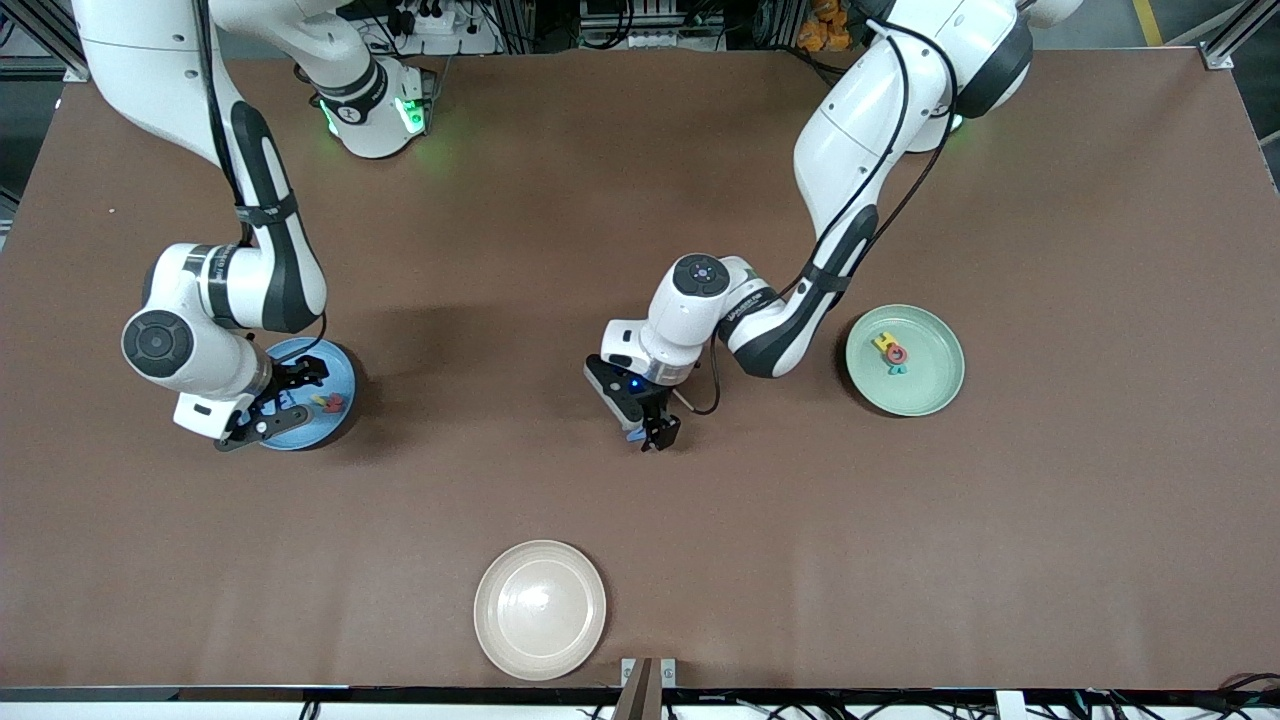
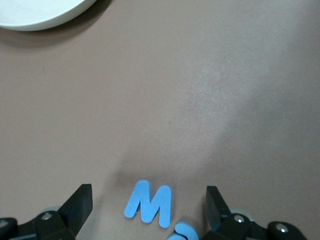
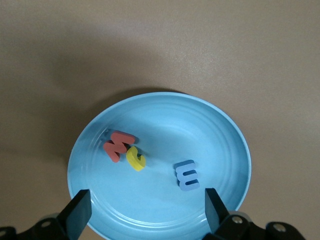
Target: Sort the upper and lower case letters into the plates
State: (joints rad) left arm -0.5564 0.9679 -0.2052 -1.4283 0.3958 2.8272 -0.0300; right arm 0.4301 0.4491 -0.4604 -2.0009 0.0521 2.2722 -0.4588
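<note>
Letters lie sorted in part: from the front, some sit in the blue plate (image 1: 335, 375) under my right gripper (image 1: 280, 400) and in the green plate (image 1: 905, 360). My left gripper (image 1: 652, 432) hangs over mid-desk.

My left wrist shows fingers (image 2: 80, 205) spread wide, empty, around a blue M (image 2: 149, 203): light, flat foam, probably best pinched across its edges.

My right wrist shows open, empty fingers (image 3: 77, 212) above three letters (image 3: 137, 160).

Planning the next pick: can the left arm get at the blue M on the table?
Probably yes. The left gripper is open right above the blue M, a finger on each side; only a small blue piece lies beside it.
</note>
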